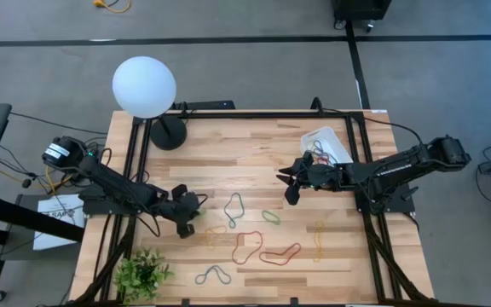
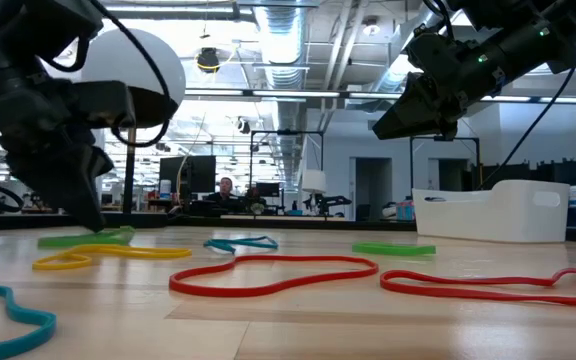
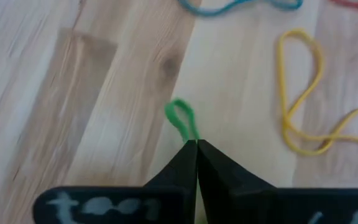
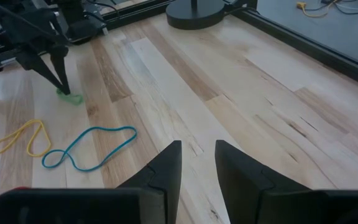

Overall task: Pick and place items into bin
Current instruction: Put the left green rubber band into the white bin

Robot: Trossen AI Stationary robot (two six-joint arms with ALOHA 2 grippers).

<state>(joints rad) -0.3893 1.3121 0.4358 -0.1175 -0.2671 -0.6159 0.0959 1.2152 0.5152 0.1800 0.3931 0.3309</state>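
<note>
The green band [image 3: 181, 120] is pinched between my left claw's [image 3: 196, 145] fingers, which are pressed tight together on its end; the rest of the loop lies flat on the table [image 1: 228, 145]. In the high view that claw [image 1: 186, 223] sits low at the table's left side, tips down on the wood, with the green just beside it [image 1: 196, 208].

Other bands lie loose around it. A yellow band [image 3: 306, 99] is near, to one side of my left claw, and a blue band [image 1: 233, 205] is further toward the middle. A second green band [image 1: 270, 217] lies beyond that. Two red bands [image 1: 247, 247] [image 1: 280, 253] rest side by side toward the table's front edge, another blue one [image 1: 213, 275] lies at the front, and a pale yellow loop [image 1: 319, 240] lies on the right.

The bin [image 1: 332, 143] stands at the far right corner with a few bands inside.

My right claw [image 1: 287, 181] hangs above the table, left of the bin, empty, its fingers [image 4: 168, 163] a little apart.

A white globe lamp [image 1: 145, 86] stands at the far left, and a small plant [image 1: 143, 274] at the near left corner.
</note>
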